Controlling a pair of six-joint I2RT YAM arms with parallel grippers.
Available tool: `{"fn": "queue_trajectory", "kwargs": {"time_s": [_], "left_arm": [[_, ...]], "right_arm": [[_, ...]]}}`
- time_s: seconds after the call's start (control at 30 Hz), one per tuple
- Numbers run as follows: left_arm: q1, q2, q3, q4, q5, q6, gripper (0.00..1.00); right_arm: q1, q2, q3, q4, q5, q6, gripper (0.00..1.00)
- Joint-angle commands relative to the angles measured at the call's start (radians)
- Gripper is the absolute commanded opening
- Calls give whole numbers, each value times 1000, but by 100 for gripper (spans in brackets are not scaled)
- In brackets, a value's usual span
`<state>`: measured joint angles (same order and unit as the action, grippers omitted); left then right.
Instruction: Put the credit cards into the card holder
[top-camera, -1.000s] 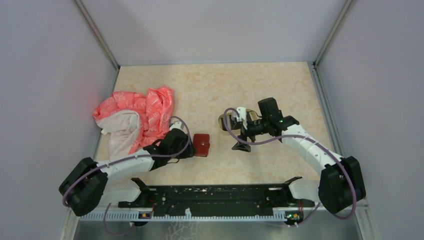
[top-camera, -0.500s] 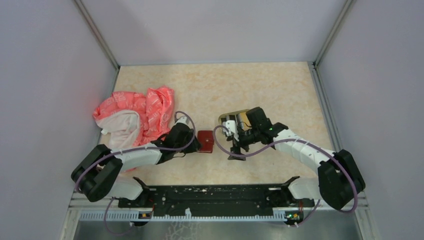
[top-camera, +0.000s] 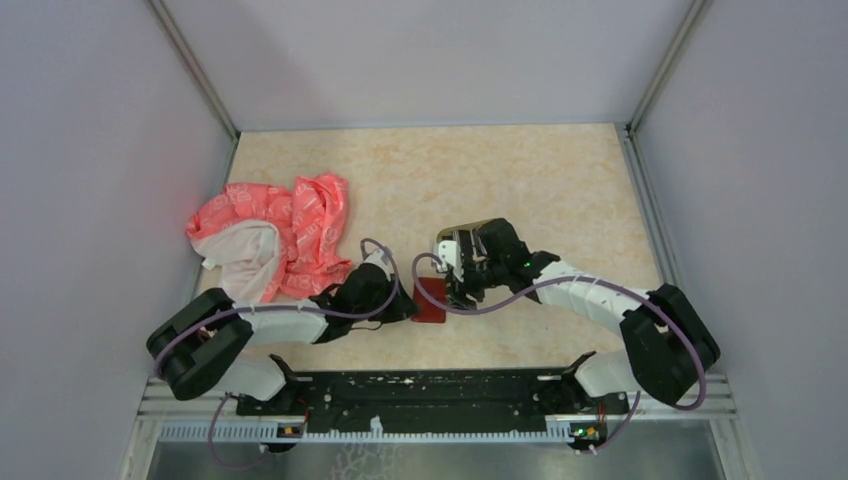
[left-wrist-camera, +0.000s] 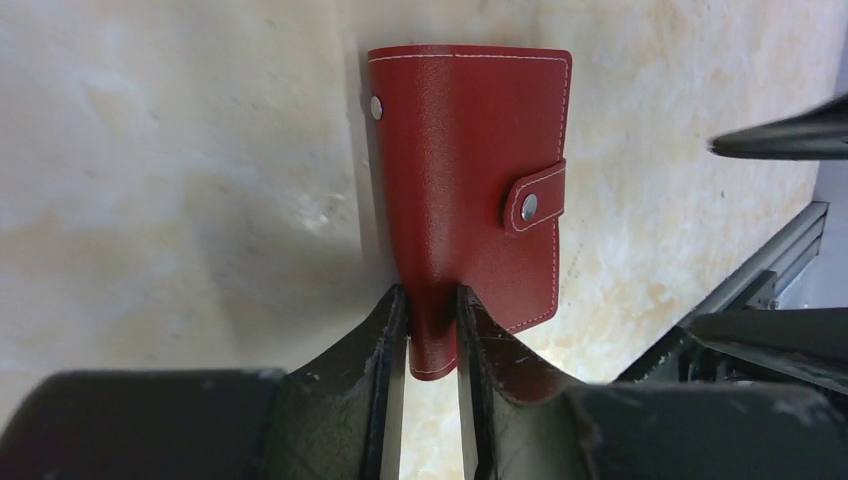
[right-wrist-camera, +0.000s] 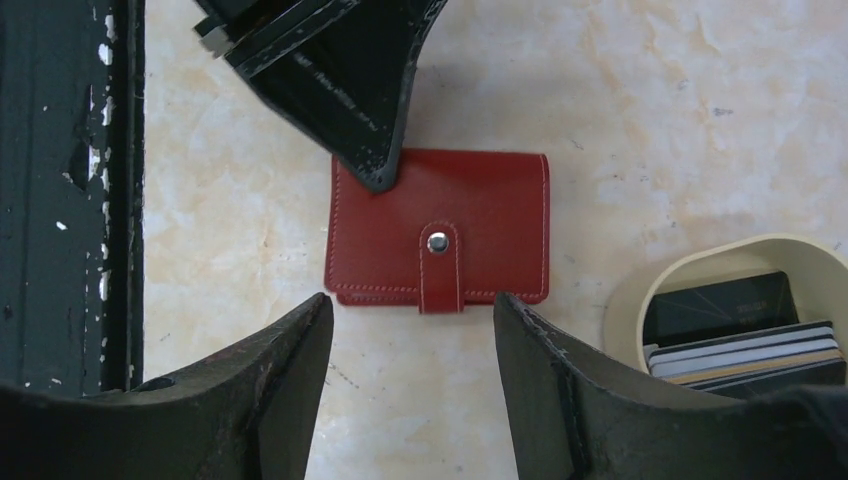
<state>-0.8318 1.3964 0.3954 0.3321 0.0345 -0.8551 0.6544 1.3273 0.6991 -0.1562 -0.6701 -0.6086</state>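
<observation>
Two claws crowd the red card holder (left-wrist-camera: 465, 170), which lies snapped shut on the worktop (right-wrist-camera: 650, 100); the left claw (left-wrist-camera: 430, 300) is clamped on its edge; the right claw (right-wrist-camera: 410, 300) hangs open just above; credit cards (right-wrist-camera: 740, 340) sit stacked in the oval tan tray (right-wrist-camera: 625, 300) nearby.

You look steeply down on the whole counter (top-camera: 450, 170) from high behind its near edge. Both wrist cameras sit close above it, sharing the red card holder (left-wrist-camera: 470, 180) (right-wrist-camera: 440, 225).
</observation>
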Motion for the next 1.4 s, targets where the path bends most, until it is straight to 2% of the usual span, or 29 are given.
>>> {"fn": "queue_trajectory", "kwargs": {"time_s": [0.0,0.23,0.53,0.73,1.17,1.27,1.37], "left_arm": [[-95,-2,-25,-30,-99,-127,0],[-199,28,-17,-16,-223,-248,0],[-233,17,-35,24,-236,-265,0],[-235,-5,-67,49,-225,-256,0],[-235,-25,-126,97,-232,-255,0],[-235,-14,-138,95,-245,-270,0],[-235,-8,-156,105,-250,-280,0]], "right_arm": [[54,48,9,62,39,31,59],[107,140,42,41,153,54,59],[162,176,61,16,239,36,59],[168,201,73,-3,297,34,55],[168,206,107,-61,323,9,3],[156,174,109,-71,273,12,0],[94,126,109,-76,129,27,0]]}}
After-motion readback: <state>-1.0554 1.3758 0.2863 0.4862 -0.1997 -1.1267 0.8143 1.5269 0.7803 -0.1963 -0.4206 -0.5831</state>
